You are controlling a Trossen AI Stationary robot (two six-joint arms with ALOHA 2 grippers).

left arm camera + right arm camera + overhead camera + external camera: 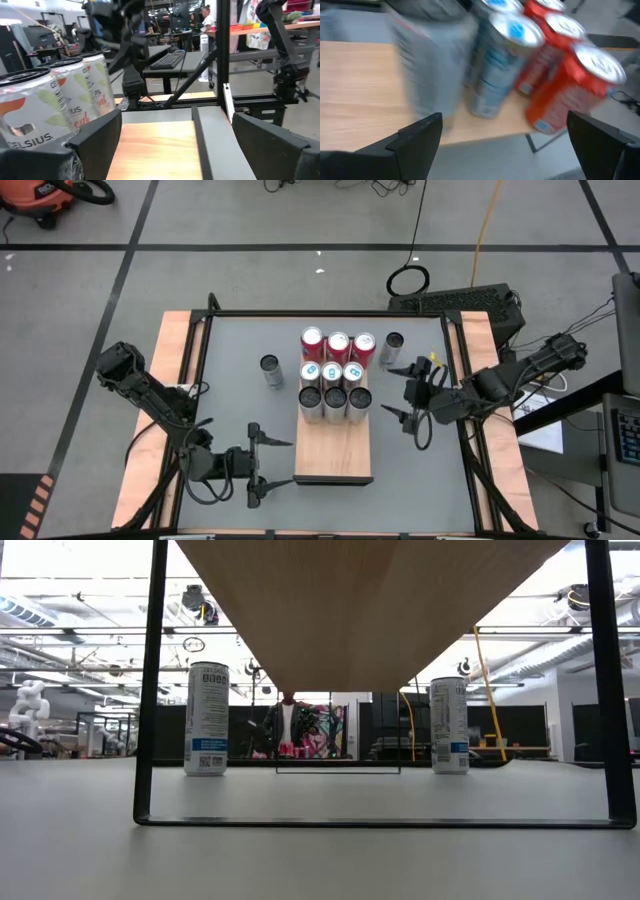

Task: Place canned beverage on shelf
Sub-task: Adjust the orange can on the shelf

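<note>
wood shelf: light-brown board (333, 448) with dark rim, in the middle of the grey tabletop (240, 410); near half bare
cans on shelf: nine in three rows at the far end – red row (337, 345), blue-topped row (332, 372), dark-topped row (334, 399)
loose cans: one silver can (270, 371) on the tabletop left of the shelf, another (392, 349) right of it near the red row; both upright, off the shelf
right gripper: (408, 402) sat just beside the shelf's right edge, level with the dark-topped row; fingers spread wide, nothing between them; its wrist view was blurred, cans close ahead
left gripper: (253, 465) waited near the shelf's near-left corner, fingers spread, empty; its wrist view showed white cans (47, 102) close on one side and bare board ahead
step: looked like the gap between placements – neither gripper carried a can
next move: probably go for a loose can; the right-side can is nearest the right gripper; it would need a side grasp round the body, a lift clear of the standing rows, then a set-down on the bare near half
</note>
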